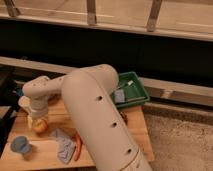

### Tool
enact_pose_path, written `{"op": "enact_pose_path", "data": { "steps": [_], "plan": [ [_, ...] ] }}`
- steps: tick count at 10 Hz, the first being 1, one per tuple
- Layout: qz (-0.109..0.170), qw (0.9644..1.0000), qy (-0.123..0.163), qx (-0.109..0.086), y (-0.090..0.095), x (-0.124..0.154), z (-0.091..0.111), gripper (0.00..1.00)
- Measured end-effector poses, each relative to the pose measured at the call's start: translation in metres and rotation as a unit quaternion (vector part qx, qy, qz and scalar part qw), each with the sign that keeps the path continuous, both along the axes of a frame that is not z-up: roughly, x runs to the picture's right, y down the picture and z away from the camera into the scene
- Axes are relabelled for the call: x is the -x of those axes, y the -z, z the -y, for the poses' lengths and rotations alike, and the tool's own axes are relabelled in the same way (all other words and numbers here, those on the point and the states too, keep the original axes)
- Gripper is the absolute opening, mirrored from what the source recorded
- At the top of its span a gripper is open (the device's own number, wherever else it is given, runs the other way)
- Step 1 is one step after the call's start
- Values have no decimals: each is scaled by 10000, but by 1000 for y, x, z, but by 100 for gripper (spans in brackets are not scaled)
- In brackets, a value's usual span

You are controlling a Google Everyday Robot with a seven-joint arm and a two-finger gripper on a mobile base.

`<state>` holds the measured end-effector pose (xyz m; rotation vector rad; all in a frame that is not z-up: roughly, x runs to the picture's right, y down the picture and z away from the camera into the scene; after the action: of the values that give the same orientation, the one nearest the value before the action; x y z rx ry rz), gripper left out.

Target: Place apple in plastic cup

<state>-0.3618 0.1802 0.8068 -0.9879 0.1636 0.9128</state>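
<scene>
**Gripper down at the apple, cup apart to the left**

At the left of the wooden table (44, 160), the light-blue plastic cup (21, 146) stands upright near the front edge. Up and to the right, clear of the cup, the apple (40, 126) rests on the wood. The gripper (35, 118) sits low at the apple's upper left, seemingly touching it; whether it is spread or clamped there cannot be told. Further right lie a grey packet (62, 145) and a carrot (77, 148), then a green tray (134, 94).

The arm's wrist (36, 96) hides most of the tool (35, 118), right over the apple (40, 127).
</scene>
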Motion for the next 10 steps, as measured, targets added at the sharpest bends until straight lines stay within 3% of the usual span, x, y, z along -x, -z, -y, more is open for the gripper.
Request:
{"op": "enact_pose_path", "data": {
  "steps": [2, 4, 6, 7, 10],
  "plan": [
    [22, 9998, -55, -188, 8, -5, 16, 1],
    [220, 9990, -128, -362, 28, -6, 34, 0],
    [677, 9972, -9, -319, 53, 2, 38, 0],
    [804, 9963, 24, -304, 59, 4, 38, 0],
    [818, 9962, 27, -297, 59, 3, 39, 0]
  ]
}}
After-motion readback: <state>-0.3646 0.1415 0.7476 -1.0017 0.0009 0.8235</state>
